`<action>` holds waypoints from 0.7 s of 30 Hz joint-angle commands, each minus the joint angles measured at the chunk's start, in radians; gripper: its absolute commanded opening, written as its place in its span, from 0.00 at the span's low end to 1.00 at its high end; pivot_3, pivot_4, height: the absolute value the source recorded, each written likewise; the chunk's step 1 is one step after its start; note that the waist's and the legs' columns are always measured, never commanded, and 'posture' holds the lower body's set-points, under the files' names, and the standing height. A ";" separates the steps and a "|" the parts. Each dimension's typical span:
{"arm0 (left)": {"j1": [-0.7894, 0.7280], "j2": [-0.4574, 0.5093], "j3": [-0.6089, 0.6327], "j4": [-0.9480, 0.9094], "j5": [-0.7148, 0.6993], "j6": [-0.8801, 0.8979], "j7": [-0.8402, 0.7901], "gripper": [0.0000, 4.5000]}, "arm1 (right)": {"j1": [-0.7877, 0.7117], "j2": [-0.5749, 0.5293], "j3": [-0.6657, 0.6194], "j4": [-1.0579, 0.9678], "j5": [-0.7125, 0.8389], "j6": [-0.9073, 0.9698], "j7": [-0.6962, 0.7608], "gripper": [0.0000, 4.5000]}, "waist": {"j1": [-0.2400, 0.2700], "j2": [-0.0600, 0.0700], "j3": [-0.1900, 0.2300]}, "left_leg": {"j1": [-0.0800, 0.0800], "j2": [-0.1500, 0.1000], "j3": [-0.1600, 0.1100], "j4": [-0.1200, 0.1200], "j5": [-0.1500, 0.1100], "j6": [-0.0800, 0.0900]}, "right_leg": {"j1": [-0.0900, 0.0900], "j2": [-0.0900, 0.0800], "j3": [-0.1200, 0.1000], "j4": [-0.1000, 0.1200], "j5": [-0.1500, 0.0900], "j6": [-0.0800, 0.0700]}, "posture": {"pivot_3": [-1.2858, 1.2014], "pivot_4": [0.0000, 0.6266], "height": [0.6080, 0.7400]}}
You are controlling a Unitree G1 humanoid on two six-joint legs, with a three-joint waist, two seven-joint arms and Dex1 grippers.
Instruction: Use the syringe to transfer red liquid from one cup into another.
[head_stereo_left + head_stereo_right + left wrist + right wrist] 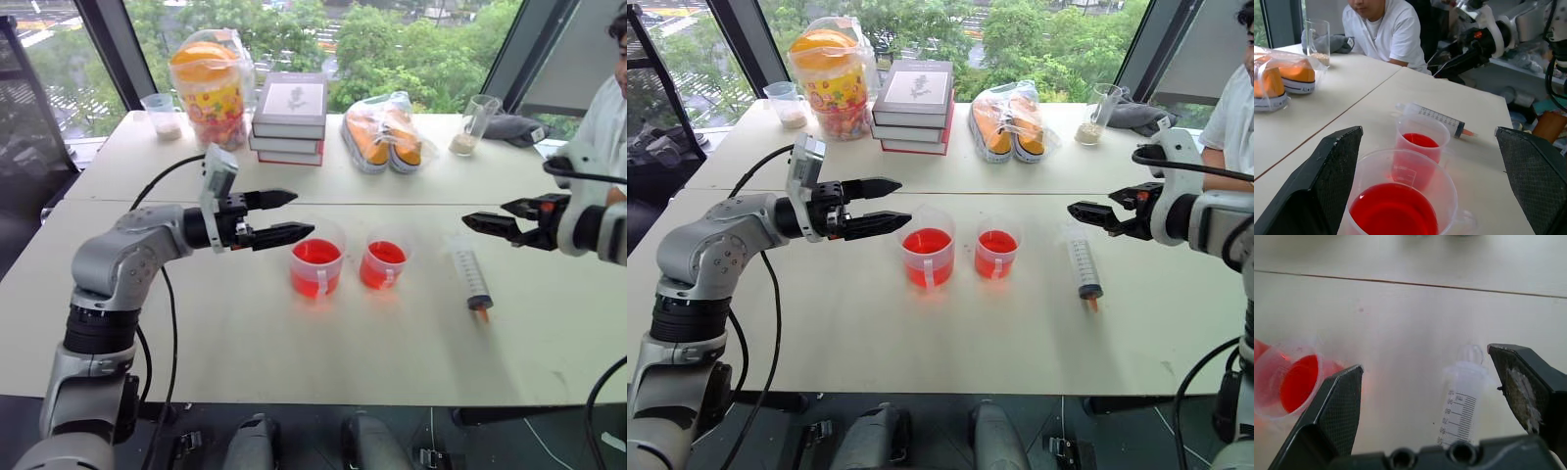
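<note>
Two clear cups stand side by side mid-table, each holding red liquid: the larger left cup and the smaller right cup. The syringe lies flat on the table to the right of them, its orange tip toward the near edge. My left gripper hovers open and empty just above and left of the larger cup, pointing right. My right gripper is open and empty in the air above the syringe's far end, pointing left.
At the back stand a stack of books, a bag of orange shoes, a snack jar and two clear cups with beige powder. A person in a white shirt sits at the far right.
</note>
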 commanded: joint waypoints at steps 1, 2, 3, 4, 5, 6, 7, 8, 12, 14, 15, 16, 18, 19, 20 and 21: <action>-0.021 -0.005 -0.001 -0.005 0.011 -0.036 -0.009 1.00 | -0.104 -0.036 0.097 0.140 -0.074 -0.029 0.036 0.99 | 0.000 0.000 0.000 | 0.000 0.000 0.000 0.000 0.000 0.000 | 0.000 0.000 0.000 0.000 0.000 0.000 | 0.52 0.24 1.00; -0.023 -0.008 -0.003 0.000 0.014 -0.044 -0.011 1.00 | -0.152 -0.029 0.140 0.218 -0.099 -0.025 0.050 0.99 | 0.000 0.000 0.000 | 0.000 0.000 0.000 0.000 0.000 0.000 | 0.000 0.000 0.000 0.000 0.000 0.000 | 0.52 0.24 1.00; -0.024 -0.012 -0.006 0.002 0.017 -0.049 -0.010 1.00 | -0.185 -0.025 0.171 0.274 -0.117 -0.026 0.065 0.99 | -0.001 0.000 0.000 | 0.000 0.000 0.000 0.000 0.000 0.000 | 0.000 0.000 0.000 0.000 0.000 0.000 | 0.52 0.24 1.00; -0.026 -0.019 -0.010 0.007 0.020 -0.057 -0.010 1.00 | -0.233 -0.013 0.230 0.366 -0.154 -0.042 0.093 0.99 | 0.000 0.000 0.000 | 0.000 0.000 0.001 0.000 0.000 0.000 | -0.001 0.000 0.000 0.000 0.000 0.000 | 0.52 0.24 1.00; -0.027 -0.025 -0.012 0.008 0.023 -0.063 -0.009 1.00 | -0.273 -0.001 0.285 0.447 -0.190 -0.063 0.120 0.99 | -0.001 0.000 0.000 | 0.000 0.000 0.000 0.000 0.000 0.000 | -0.001 0.000 0.000 0.000 0.000 0.000 | 0.52 0.24 1.00; -0.026 -0.031 -0.014 0.007 0.025 -0.067 -0.007 1.00 | -0.304 0.007 0.333 0.511 -0.223 -0.084 0.148 0.99 | -0.001 0.000 0.000 | 0.000 0.000 0.001 0.000 0.000 0.000 | -0.001 0.000 0.000 0.000 0.000 0.000 | 0.52 0.24 1.00; -0.023 -0.035 -0.016 0.004 0.027 -0.071 -0.005 1.00 | -0.333 0.014 0.381 0.570 -0.259 -0.112 0.179 0.99 | -0.001 0.000 0.000 | 0.000 0.000 0.001 0.000 0.000 0.000 | -0.001 0.000 0.000 0.000 0.000 0.000 | 0.52 0.24 1.00; -0.018 -0.038 -0.017 -0.002 0.030 -0.076 -0.003 1.00 | -0.352 0.021 0.418 0.615 -0.287 -0.135 0.211 0.99 | -0.001 0.000 0.000 | 0.000 0.000 0.001 0.000 0.000 0.000 | -0.001 0.000 0.000 0.000 0.000 0.000 | 0.52 0.24 1.00; 0.012 -0.044 -0.003 -0.038 0.022 -0.071 0.019 1.00 | -0.409 0.059 0.514 0.754 -0.374 -0.212 0.328 0.99 | 0.000 0.000 0.000 | -0.001 0.000 0.001 -0.001 0.000 0.000 | -0.001 0.000 0.000 0.000 0.001 0.003 | 0.52 0.24 1.00; 0.030 -0.042 0.004 -0.057 0.017 -0.064 0.030 1.00 | -0.424 0.081 0.544 0.799 -0.408 -0.237 0.371 0.99 | 0.000 0.000 0.000 | -0.002 0.000 0.001 -0.001 0.000 0.000 | -0.002 0.000 0.000 0.000 0.001 0.003 | 0.52 0.24 1.00; 0.038 -0.041 0.007 -0.066 0.014 -0.062 0.034 1.00 | -0.429 0.091 0.555 0.817 -0.425 -0.248 0.389 0.99 | -0.001 0.000 0.000 | -0.002 0.000 0.001 -0.001 0.000 0.000 | -0.002 0.000 0.000 0.000 0.002 0.003 | 0.52 0.24 1.00; 0.044 -0.040 0.009 -0.073 0.012 -0.060 0.038 1.00 | -0.433 0.101 0.561 0.834 -0.439 -0.256 0.404 0.99 | 0.000 0.000 0.000 | -0.002 0.000 0.001 -0.001 0.000 0.000 | -0.002 0.000 0.000 0.000 0.002 0.003 | 0.52 0.24 1.00; 0.054 -0.038 0.012 -0.085 0.007 -0.055 0.046 1.00 | -0.432 0.120 0.575 0.868 -0.469 -0.280 0.430 0.99 | 0.000 0.000 0.000 | -0.002 0.000 0.001 -0.001 0.000 0.000 | -0.002 0.000 0.000 0.000 0.002 0.003 | 0.52 0.24 1.00; 0.056 -0.037 0.013 -0.088 0.005 -0.054 0.049 1.00 | -0.432 0.129 0.579 0.884 -0.482 -0.288 0.440 0.99 | 0.000 0.000 0.000 | -0.002 0.000 0.001 -0.001 0.000 0.000 | -0.002 0.000 0.000 0.001 0.002 0.003 | 0.52 0.24 1.00; 0.057 -0.037 0.013 -0.091 0.003 -0.052 0.052 1.00 | -0.426 0.139 0.584 0.900 -0.496 -0.301 0.450 0.99 | 0.000 0.000 0.000 | -0.002 0.000 0.001 -0.001 0.000 0.000 | -0.002 0.000 0.000 0.001 0.002 0.003 | 0.52 0.24 1.00; 0.057 -0.036 0.012 -0.092 0.002 -0.052 0.054 1.00 | -0.421 0.148 0.587 0.916 -0.510 -0.314 0.460 0.99 | 0.000 0.000 0.000 | -0.002 0.000 0.001 -0.001 0.000 0.000 | -0.002 0.000 0.000 0.001 0.002 0.003 | 0.52 0.24 1.00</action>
